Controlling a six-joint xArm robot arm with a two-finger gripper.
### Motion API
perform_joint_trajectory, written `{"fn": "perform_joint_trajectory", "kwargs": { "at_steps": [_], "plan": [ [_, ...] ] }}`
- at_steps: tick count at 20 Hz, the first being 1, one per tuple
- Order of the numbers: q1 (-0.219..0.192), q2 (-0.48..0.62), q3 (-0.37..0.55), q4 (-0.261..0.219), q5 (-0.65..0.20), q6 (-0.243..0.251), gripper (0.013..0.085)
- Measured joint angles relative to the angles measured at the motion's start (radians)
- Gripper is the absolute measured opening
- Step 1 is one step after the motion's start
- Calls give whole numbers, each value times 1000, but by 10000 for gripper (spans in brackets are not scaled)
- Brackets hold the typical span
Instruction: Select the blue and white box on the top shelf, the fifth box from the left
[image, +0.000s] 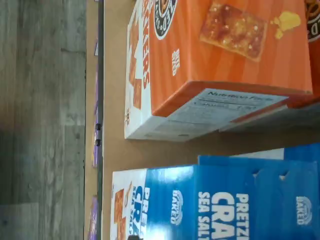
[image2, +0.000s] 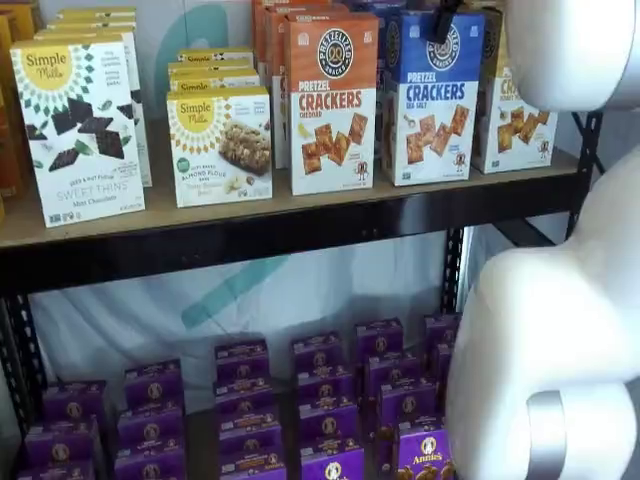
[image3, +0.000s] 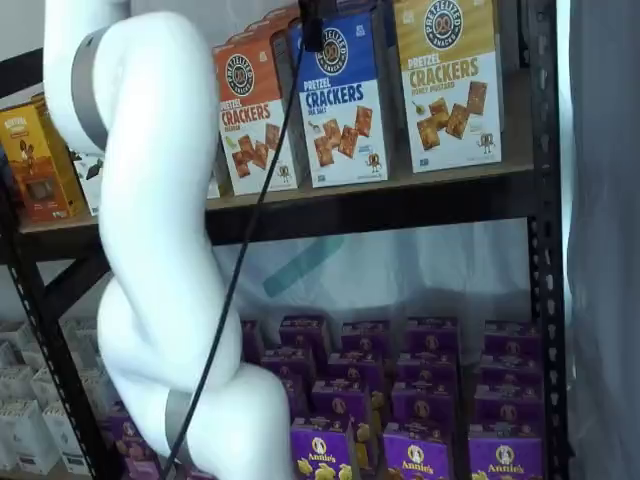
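1. The blue and white box (image2: 432, 98) stands on the top shelf (image2: 300, 215), touching the orange box (image2: 332, 102).
2. The gripper (image3: 318, 20) hangs above it; whether the fingers are spread cannot be told.
3. A descent too far sideways could catch the orange box.

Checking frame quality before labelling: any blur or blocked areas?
Wrist view: soft overall, print on the blue and white cardboard box smeared. Shelf views: sharper, box lettering readable; the white arm hides one view's right side and the other's left.

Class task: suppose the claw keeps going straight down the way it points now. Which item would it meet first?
Probably the top of the blue and white box: the claw hangs right above it in both shelf views, though depth is unclear.
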Motion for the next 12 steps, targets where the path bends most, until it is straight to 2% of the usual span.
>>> {"fn": "perform_joint_trajectory", "kwargs": {
  "at_steps": [6, 12],
  "plan": [
    [-24, 17, -43, 37, 27, -3, 850],
    [-25, 18, -45, 12, 8, -17, 850]
  ]
}}
